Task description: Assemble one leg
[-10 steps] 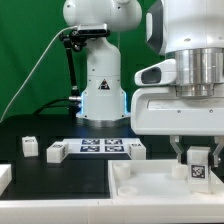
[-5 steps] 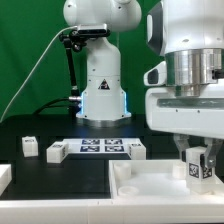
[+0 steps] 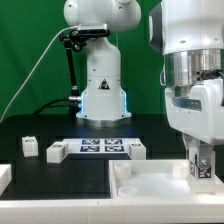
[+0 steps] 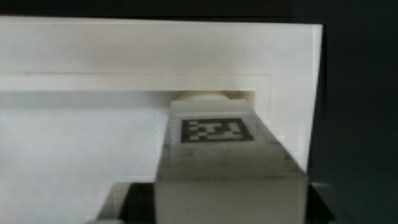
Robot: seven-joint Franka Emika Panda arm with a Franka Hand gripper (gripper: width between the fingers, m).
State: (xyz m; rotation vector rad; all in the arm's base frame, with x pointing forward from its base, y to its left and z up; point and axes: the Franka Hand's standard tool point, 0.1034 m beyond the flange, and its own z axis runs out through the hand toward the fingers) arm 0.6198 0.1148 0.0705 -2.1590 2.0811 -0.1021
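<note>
My gripper [image 3: 200, 160] is shut on the leg [image 3: 200, 168], a small white post with a black-and-white tag, and holds it upright at the exterior view's right. The leg's lower end is at a near corner of the large flat white tray-like piece [image 3: 150, 186]. I cannot tell whether it touches the piece. In the wrist view the leg [image 4: 217, 140] fills the middle, its tip near the white piece's raised rim [image 4: 107, 85]. The dark fingers [image 4: 135, 205] press both of its sides, so the gripper [image 4: 222, 205] is closed on it.
The marker board [image 3: 97, 146] lies mid-table in front of the robot base [image 3: 100, 95]. Other small white legs stand beside it [image 3: 56, 150], [image 3: 137, 150], and one further left [image 3: 29, 146]. Another white part shows at the left edge [image 3: 4, 178].
The hand has turned about its vertical axis and shifted slightly right, with the leg still in its grip and staying at the white piece's corner.
</note>
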